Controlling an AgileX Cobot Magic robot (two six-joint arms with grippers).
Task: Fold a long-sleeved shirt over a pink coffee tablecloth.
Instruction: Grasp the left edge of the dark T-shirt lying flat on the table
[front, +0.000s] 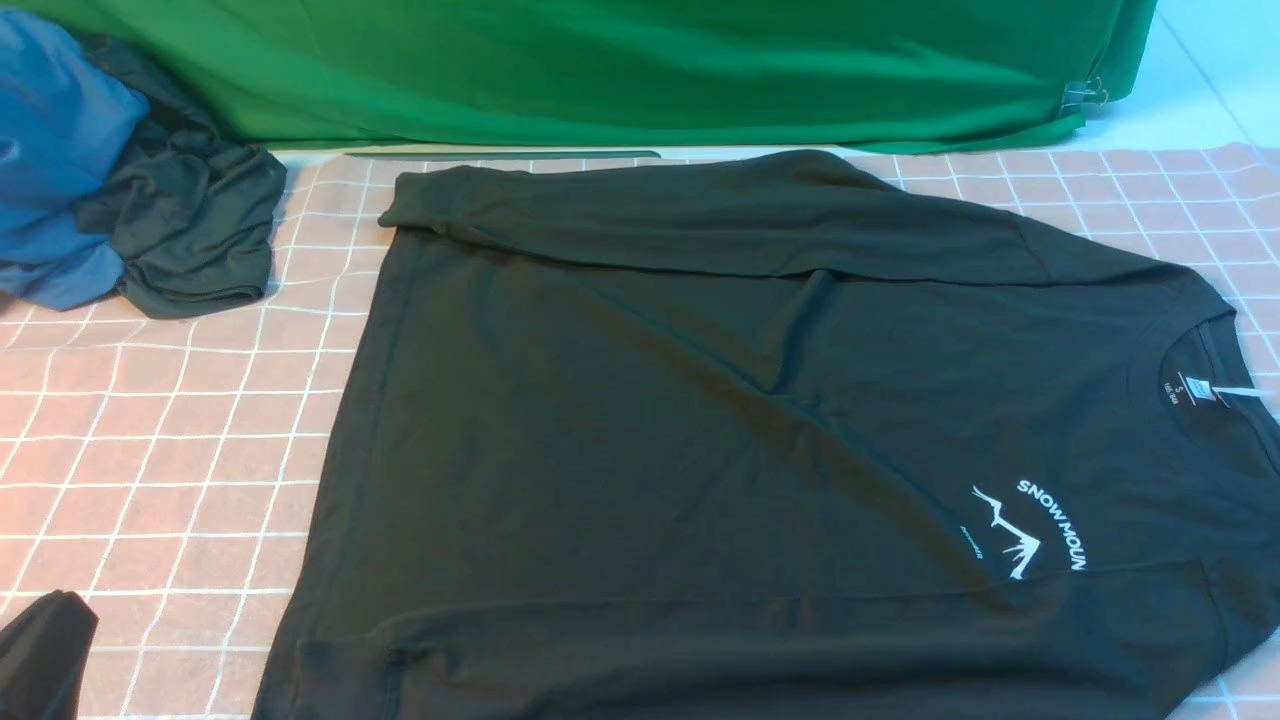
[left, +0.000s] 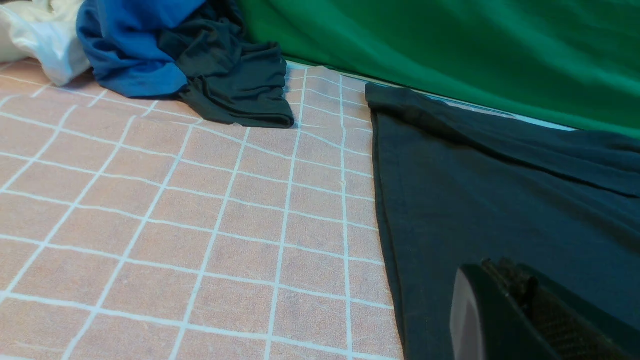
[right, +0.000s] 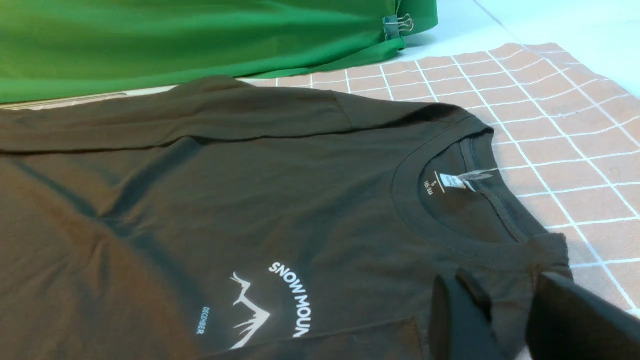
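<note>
The black long-sleeved shirt (front: 760, 420) lies flat on the pink coffee tablecloth (front: 150, 450), with its collar (front: 1200, 370) to the right and its hem to the left. Its far sleeve (front: 700, 215) is folded across the top edge. White "SNOW MOUN" print (right: 292, 300) shows on the chest. My left gripper (left: 492, 267) is shut with nothing in it; in the front view it (front: 55, 615) sits at the near left over the tablecloth, apart from the hem. My right gripper (right: 500, 282) stands open by the shirt's near shoulder beside the collar (right: 450, 200), shirt fabric showing in the gap. It is out of the front view.
A bunched blue cloth (front: 55, 170) and a smaller dark garment (front: 190, 230) lie at the far left. A white cloth (left: 40, 35) lies beside them. Green backdrop fabric (front: 620, 70) hangs along the back, held by a clip (front: 1085, 95). The tablecloth's edge (right: 595, 75) runs at the right.
</note>
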